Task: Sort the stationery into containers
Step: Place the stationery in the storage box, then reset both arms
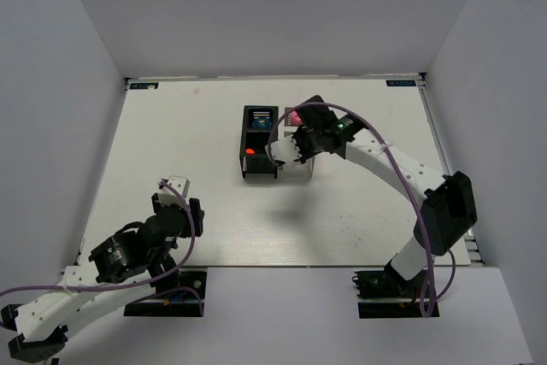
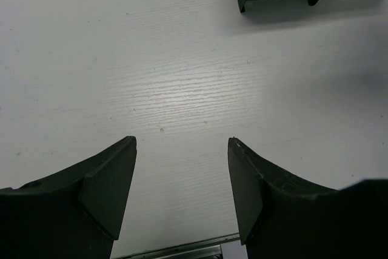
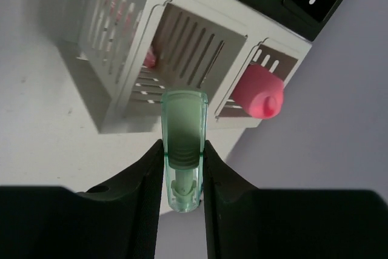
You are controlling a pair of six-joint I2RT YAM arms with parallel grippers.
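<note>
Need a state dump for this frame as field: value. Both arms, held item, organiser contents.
left jaws: open, empty, over the table
right jaws: shut on mint-green piece, above white organiser
white organiser: pink tube in one cell, pink item in the other
black organiser: blue pot in far cell, red item in near cell

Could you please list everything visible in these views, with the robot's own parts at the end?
black organiser: one, black, mid-table.
white organiser: one, white, joined on the black one's right.
blue pot: one, blue, black organiser's far cell.
red-capped item: one, red, black organiser's near cell.
pink tube: one, pink, in a white cell.
mint-green piece: one, mint-green, between the right gripper's fingers.
table: one, white.
left gripper: black, open, over bare table.
right gripper: black, closed on the piece.
</note>
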